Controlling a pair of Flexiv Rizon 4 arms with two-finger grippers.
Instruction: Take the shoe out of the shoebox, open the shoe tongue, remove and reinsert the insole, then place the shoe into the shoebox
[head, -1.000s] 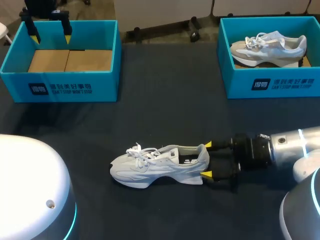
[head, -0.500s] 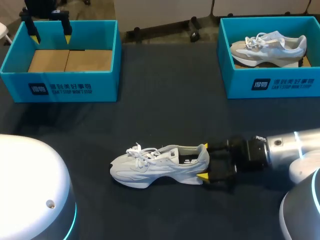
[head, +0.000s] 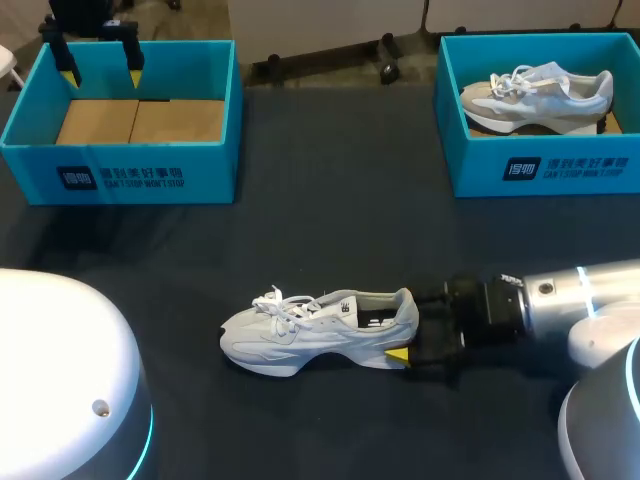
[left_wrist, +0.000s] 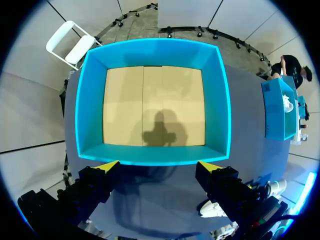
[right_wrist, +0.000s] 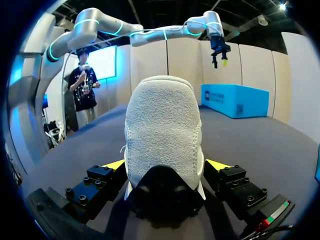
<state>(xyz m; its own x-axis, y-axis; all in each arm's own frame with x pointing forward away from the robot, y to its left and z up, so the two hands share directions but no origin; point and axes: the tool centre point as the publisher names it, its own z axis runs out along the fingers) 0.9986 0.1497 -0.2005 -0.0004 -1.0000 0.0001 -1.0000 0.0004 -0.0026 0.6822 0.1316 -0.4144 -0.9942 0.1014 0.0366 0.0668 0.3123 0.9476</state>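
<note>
Shoe (head: 320, 333) sits out on the dark table (head: 330, 220), lying on its sole, toe to the left, heel to the right. It is a pale grey-white trainer with white laces loosely tied over the tongue, and a dark lining shows inside the collar. From the right wrist view the heel is a fuzzy, suede-like grey panel with a dark sole tab below.

The right gripper (right_wrist: 166, 164) is low at that heel, its fingers (right_wrist: 114, 164) spread wide with one on each side of the heel. They straddle it without clamping it.

At the far left stands the left box (head: 120, 180), teal and open-topped, with only flat brown cardboard (head: 140, 120) on its floor. The left gripper (head: 100, 75) hovers over that box's far edge, fingers spread apart and holding nothing.

At the far right, the right box (head: 540, 165) is the same teal and holds a second shoe (head: 535, 95), a matching pale trainer lying toe to the left.
</note>
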